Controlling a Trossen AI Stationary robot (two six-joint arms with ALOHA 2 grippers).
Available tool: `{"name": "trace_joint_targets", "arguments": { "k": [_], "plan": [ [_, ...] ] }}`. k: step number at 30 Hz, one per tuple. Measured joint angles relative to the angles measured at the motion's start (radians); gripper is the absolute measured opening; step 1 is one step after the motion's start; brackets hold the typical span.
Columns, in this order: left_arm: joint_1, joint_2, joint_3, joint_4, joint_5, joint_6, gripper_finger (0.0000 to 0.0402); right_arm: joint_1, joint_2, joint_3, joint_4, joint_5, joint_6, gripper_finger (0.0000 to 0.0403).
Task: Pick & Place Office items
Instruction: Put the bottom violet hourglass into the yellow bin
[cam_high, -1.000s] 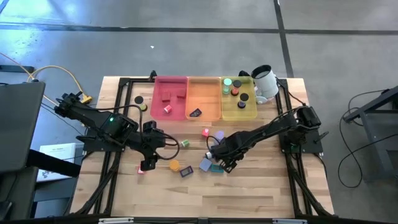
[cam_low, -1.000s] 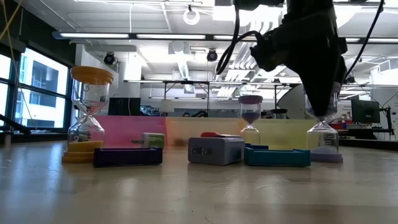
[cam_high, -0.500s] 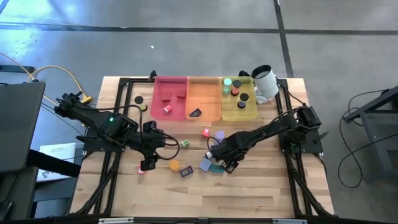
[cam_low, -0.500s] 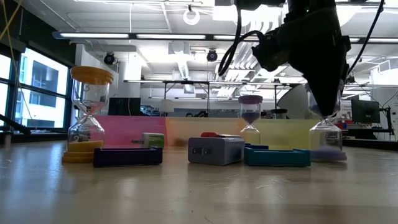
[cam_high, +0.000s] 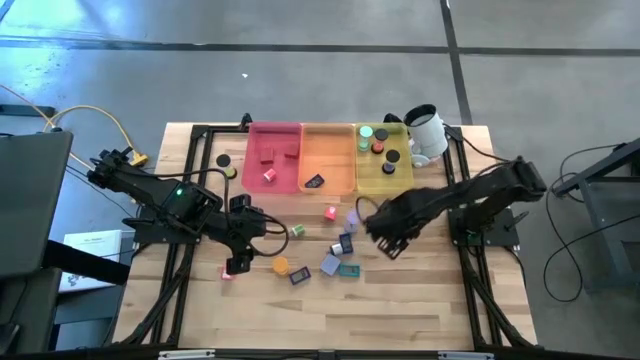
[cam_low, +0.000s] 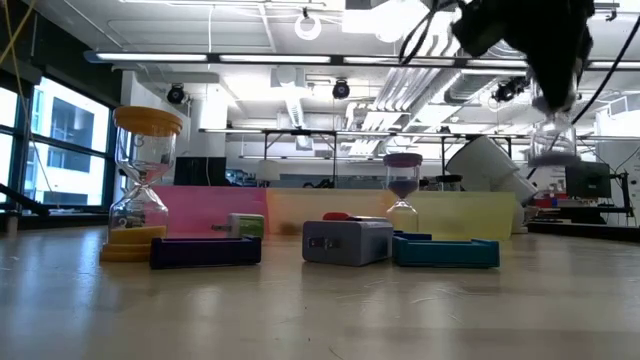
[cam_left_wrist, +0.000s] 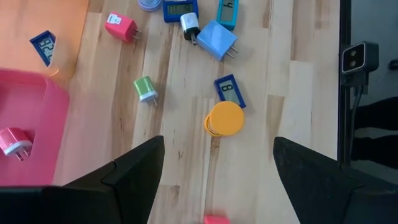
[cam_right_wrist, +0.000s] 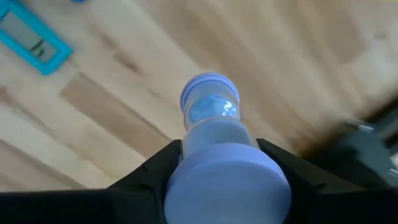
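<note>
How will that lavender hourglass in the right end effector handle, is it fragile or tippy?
The lavender hourglass looks like clear glass between two caps, so probably fragile. The right end effector grips it near one cap, so it may swing. Tall and narrow, it could tip when set down and roll on its round caps.

Clear glossy glass bulb and smooth matt lavender plastic caps on the hourglass (cam_right_wrist: 211, 143) between the right gripper's (cam_right_wrist: 217, 163) matt black fingers; below it, pale wood-plank table (cam_right_wrist: 124, 118), lightly grained.
</note>
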Motion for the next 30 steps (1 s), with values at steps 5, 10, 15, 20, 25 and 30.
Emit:
{"name": "trace_joint_targets", "arguments": {
  "k": [5,10,15,20,25,30],
  "plan": [
    [0.000,0.000,0.000,0.019,-0.005,-0.019,0.0293,-0.057,-0.057,0.085,-0.118,0.081,-0.024,0.0175],
    [0.000,0.000,0.001,0.046,-0.036,-0.046,0.0293,-0.172,-0.091,0.169,-0.113,0.146,-0.157,0.0175],
    [0.000,0.000,0.001,0.053,-0.057,-0.102,0.0293,-0.337,-0.092,0.197,-0.112,0.183,-0.314,0.0175],
    [0.000,0.015,0.001,0.063,-0.059,-0.139,0.0293,-0.497,-0.094,0.198,-0.111,0.245,-0.495,0.0175],
    [0.000,0.045,0.001,0.073,-0.066,-0.155,0.0293,-0.636,-0.093,0.198,-0.091,0.287,-0.647,0.0175],
    [0.004,0.085,0.001,0.100,-0.073,-0.155,0.0293,-0.757,-0.080,0.198,-0.033,0.288,-0.743,0.0175]
  ]
}}
